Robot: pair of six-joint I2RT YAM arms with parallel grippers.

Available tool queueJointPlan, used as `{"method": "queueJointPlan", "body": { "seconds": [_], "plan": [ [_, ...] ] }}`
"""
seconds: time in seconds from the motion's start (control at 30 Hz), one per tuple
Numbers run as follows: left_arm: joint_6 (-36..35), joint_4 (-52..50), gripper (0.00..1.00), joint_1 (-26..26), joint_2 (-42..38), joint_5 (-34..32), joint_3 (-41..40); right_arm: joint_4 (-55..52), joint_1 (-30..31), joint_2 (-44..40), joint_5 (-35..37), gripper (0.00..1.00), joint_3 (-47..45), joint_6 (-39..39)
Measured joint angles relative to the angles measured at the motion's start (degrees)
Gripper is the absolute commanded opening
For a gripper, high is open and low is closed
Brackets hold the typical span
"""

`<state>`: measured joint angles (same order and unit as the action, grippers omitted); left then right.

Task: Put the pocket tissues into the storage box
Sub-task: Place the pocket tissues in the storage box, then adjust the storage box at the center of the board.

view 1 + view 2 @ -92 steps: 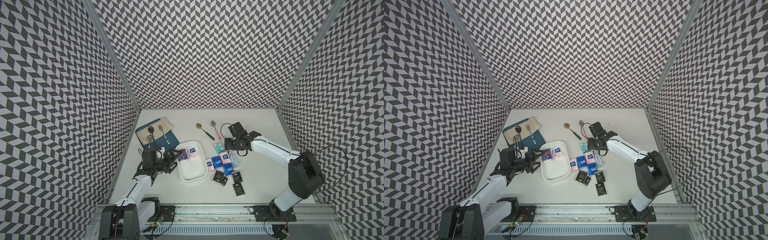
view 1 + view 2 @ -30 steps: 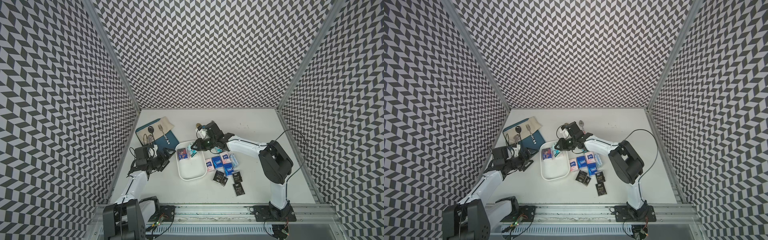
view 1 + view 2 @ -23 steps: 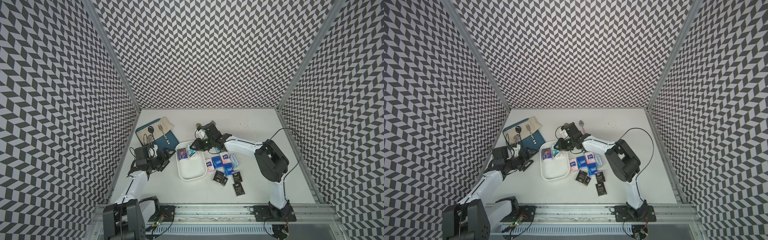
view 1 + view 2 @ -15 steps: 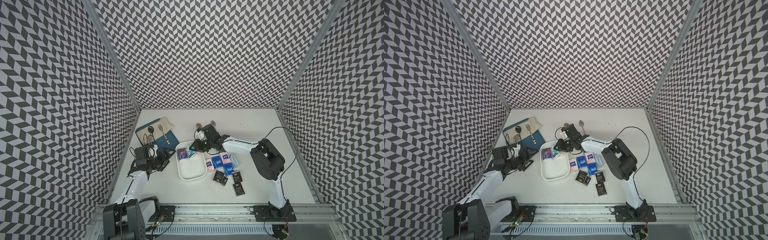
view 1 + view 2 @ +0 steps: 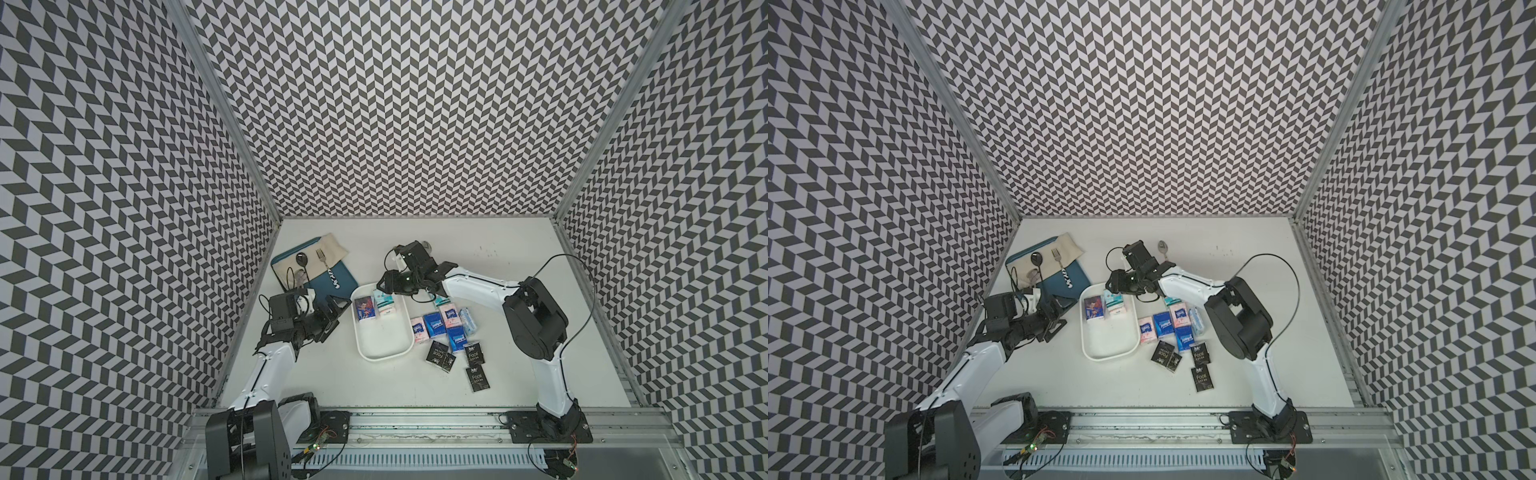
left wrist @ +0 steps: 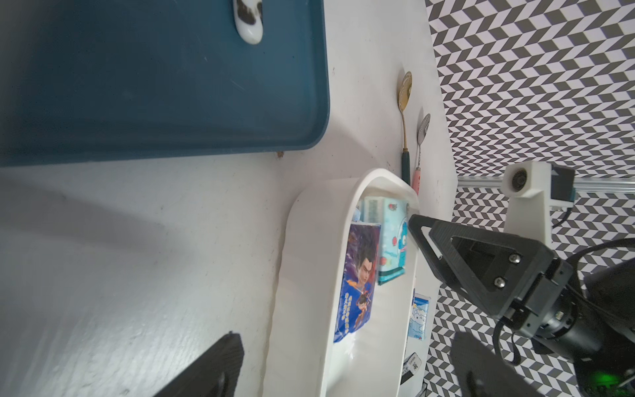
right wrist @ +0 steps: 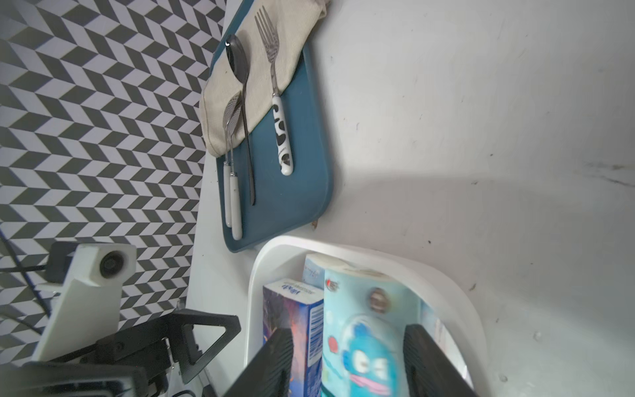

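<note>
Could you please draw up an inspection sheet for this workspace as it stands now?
Surface: white table, faint specks.
Job's things: storage box holds at least three pocket tissues; about ten loose packets lie beside it.
Clutter: blue tray with cloth and cutlery; two spoons on the table.
Grippers: left gripper open, empty; right gripper open, astride teal packet inside the box.
Cables: black cable loops above right arm.
Surroundings: chevron walls.

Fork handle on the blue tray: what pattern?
Fork handle: white with black blotches, best in the right wrist view.
</note>
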<state>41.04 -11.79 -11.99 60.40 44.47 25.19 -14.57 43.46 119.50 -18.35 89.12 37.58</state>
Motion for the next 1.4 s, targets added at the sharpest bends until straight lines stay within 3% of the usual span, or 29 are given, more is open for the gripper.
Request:
{"method": "queueJointPlan", "body": {
  "seconds": [0.3,0.6,0.97,1.4],
  "plan": [
    [0.2,0.0,1.0,0.0,0.0,0.0,0.0,-4.3,1.5,-0.5,3.3,0.56,2.9,-3.4],
    [0.4,0.1,1.0,0.0,0.0,0.0,0.0,-7.5,7.6,-3.2,-1.8,0.35,0.6,-7.6],
    [0.7,0.1,1.0,0.0,0.0,0.0,0.0,-9.4,12.2,-4.2,-5.7,0.35,-3.4,-9.3],
    [3.8,0.2,1.0,4.4,-3.4,0.2,-3.1,-9.2,12.1,2.2,-1.1,0.35,3.7,-9.6]
  ]
}}
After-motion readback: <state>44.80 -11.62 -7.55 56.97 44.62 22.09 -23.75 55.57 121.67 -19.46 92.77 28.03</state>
